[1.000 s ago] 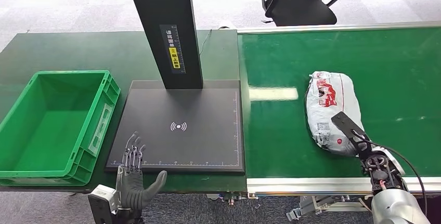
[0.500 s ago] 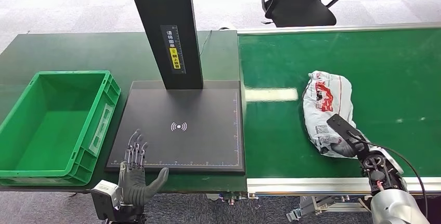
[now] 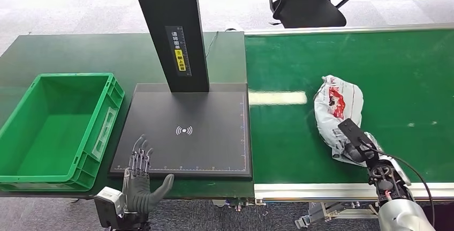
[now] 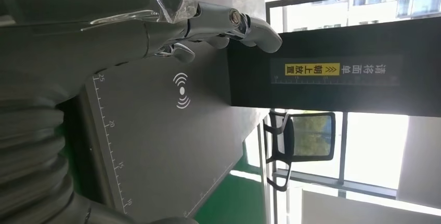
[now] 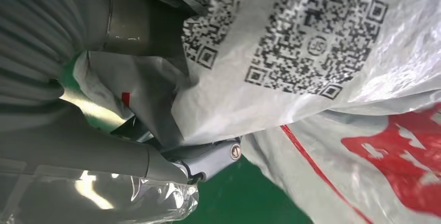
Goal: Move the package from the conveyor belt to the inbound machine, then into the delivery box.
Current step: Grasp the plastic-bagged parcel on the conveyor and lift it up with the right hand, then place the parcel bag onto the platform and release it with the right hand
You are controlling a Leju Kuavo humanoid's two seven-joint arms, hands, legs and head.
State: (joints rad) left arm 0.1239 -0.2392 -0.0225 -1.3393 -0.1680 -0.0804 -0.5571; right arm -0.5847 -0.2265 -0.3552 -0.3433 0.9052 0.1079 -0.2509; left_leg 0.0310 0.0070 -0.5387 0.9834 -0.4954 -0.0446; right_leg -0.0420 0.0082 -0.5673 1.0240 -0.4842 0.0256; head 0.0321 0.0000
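The white plastic-wrapped package (image 3: pixel 339 114) lies on the green conveyor belt (image 3: pixel 407 70), long axis running away from the robot, its near end gripped by the right robot hand (image 3: pixel 357 149), while the far-off left robot hand (image 3: pixel 140 180) hovers, fingers spread.

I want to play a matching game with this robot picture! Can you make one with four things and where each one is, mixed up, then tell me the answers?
Things:
1. package
2. green crate
3. office chair
4. left robot hand

Places:
A. on the floor beyond the conveyor belt
B. at the near edge of the black scanner pad
C. on the green conveyor belt, right robot hand on it
D. left of the black scanner pad

Right pairs: 1-C, 2-D, 3-A, 4-B
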